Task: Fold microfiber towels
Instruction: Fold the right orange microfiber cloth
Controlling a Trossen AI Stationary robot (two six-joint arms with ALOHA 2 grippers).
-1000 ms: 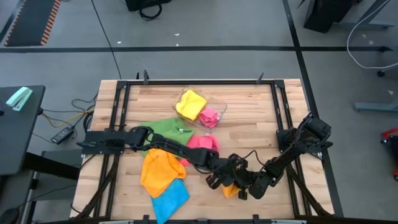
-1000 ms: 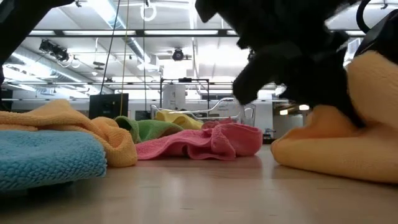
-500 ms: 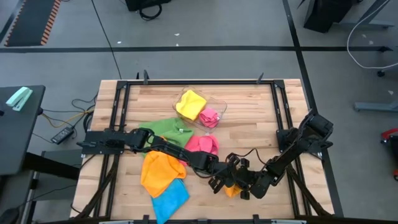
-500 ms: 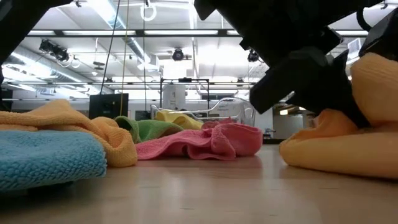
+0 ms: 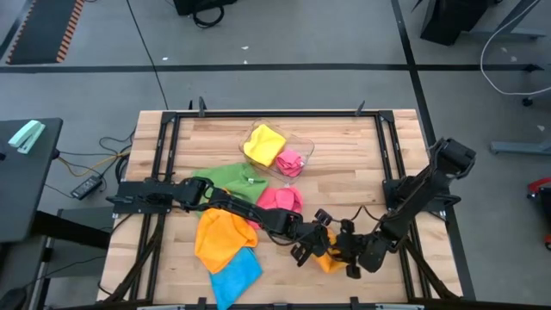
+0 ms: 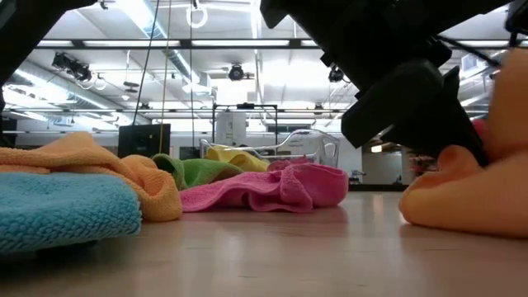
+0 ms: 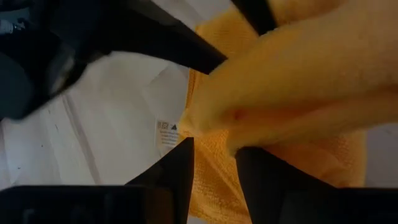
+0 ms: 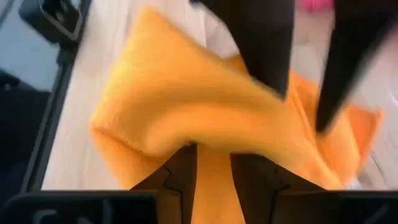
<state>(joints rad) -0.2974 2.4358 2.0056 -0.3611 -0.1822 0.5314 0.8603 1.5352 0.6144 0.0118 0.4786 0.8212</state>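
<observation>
While the right gripper (image 5: pixel 355 261) jaws pinch the small soft orange-yellow microfiber towel (image 5: pixel 327 259) and lift its held part above the wooden desk (image 5: pixel 344 172), the left gripper (image 5: pixel 308 250) jaws stand narrowly parted beside it.

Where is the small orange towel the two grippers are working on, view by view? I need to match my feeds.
High view: orange towel near the table's front edge, between both grippers.
Low view: the rounded orange mass at far right.
Left wrist view: fills the right half.
Right wrist view: fills the centre.
Shared landmark: the pink towel shows only in the high and low views.
</observation>
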